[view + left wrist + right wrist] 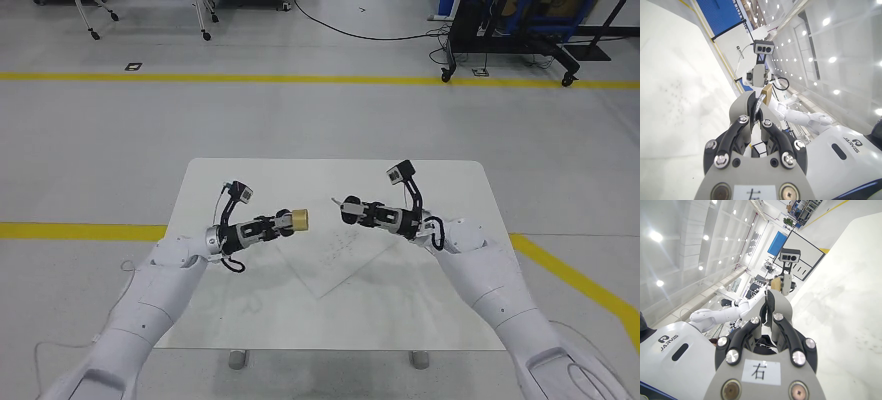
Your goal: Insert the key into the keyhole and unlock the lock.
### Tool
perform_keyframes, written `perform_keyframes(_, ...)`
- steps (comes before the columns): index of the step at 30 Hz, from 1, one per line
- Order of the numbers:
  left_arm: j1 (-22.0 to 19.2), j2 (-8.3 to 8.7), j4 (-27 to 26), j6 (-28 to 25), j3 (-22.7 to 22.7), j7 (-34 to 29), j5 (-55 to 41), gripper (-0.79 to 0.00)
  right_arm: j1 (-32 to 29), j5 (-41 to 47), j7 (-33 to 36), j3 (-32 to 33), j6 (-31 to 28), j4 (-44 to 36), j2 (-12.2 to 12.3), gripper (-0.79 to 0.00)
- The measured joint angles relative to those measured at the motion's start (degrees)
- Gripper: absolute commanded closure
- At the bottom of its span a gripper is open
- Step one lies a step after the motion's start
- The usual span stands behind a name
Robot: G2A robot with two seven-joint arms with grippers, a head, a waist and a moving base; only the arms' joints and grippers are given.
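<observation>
**A:** Left gripper (285,222)?
**B:** Clamped on the brass lock (297,218) by its shackle, above the table (440,300), just left of centre.
**A:** Right gripper (345,210)?
**B:** Fingers pressed together, above the table just right of centre. What they pinch is a key.

Padlock (296,218) above mid-table (440,300), pinched by its shackle in the left gripper (281,223), body pointing toward the right gripper (347,209). Key (335,204) juts from the right gripper's closed tips, toward the padlock. Padlock to the left, key to the right; near each other, not touching.
</observation>
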Motion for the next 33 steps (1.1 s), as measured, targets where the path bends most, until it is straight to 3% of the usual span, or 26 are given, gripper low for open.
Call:
perform_keyframes(6, -1.6, -0.39, -1.5, -0.3, 4.2, 0.3, 5.5, 0.000, 2.9, 2.4, 1.3, -4.3, -1.1, 3.8, -2.1, 0.000)
perform_keyframes(15, -2.5, -0.69, -0.1, -0.4, 6.6, 0.4, 1.6, 0.000, 5.9, 1.1, 3.0, -8.2, -2.0, 8.2, -4.1, 0.000)
perform_keyframes(24, -3.6, -1.06, 3.1, -1.2, 6.9, 1.2, -0.7, 0.000, 5.7, -1.0, 4.9, -8.6, -1.6, 7.1, -4.1, 0.000)
perform_keyframes(30, -4.6, -0.89, 4.4, -5.9, 7.2, 5.8, 7.7, 0.000, 4.4, 0.6, 4.6, -7.0, -1.9, 5.5, -3.4, 0.000)
perform_keyframes(33, -4.6, -0.89, 4.4, -5.8, 7.2, 5.8, 7.2, 0.000, 4.4, 0.6, 4.6, -7.0, -1.9, 5.5, -3.5, 0.000)
